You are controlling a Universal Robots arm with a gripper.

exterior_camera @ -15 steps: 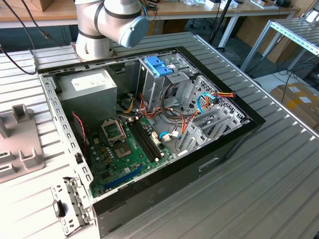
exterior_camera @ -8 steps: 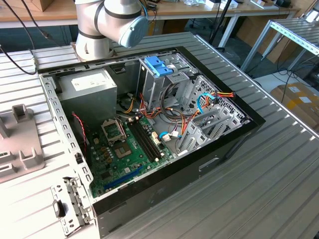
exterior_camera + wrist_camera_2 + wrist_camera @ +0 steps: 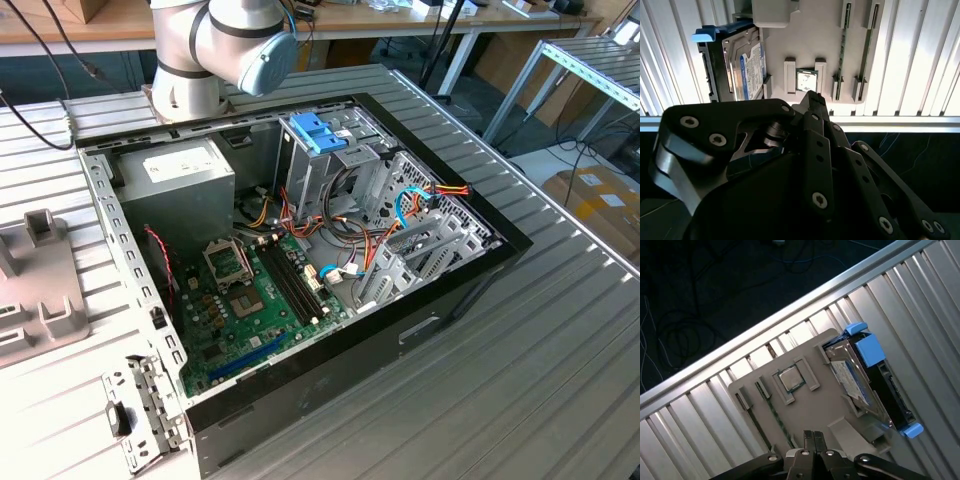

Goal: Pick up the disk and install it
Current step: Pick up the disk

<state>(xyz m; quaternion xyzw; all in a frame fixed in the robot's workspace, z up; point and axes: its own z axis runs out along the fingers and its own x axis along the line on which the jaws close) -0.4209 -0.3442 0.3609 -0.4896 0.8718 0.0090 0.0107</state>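
Beyond my empty, pressed-together gripper (image 3: 813, 438), first wrist view: disk (image 3: 865, 385) lay at two o'clock, long axis eleven-to-five.

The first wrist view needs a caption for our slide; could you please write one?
Disk seated in a grey fixture beside a processor chip, shut gripper hovering over the fixture.

So the open PC case (image 3: 330, 370) sits mid-table (image 3: 540, 380), and the parts holder (image 3: 40, 290) is on the table off to the exterior view's left of it. In the first wrist view, the disk (image 3: 865, 380) is slotted at one end of the holder. The chip (image 3: 790, 379) sits beside it, and the memory stick (image 3: 774, 412) is past the chip.
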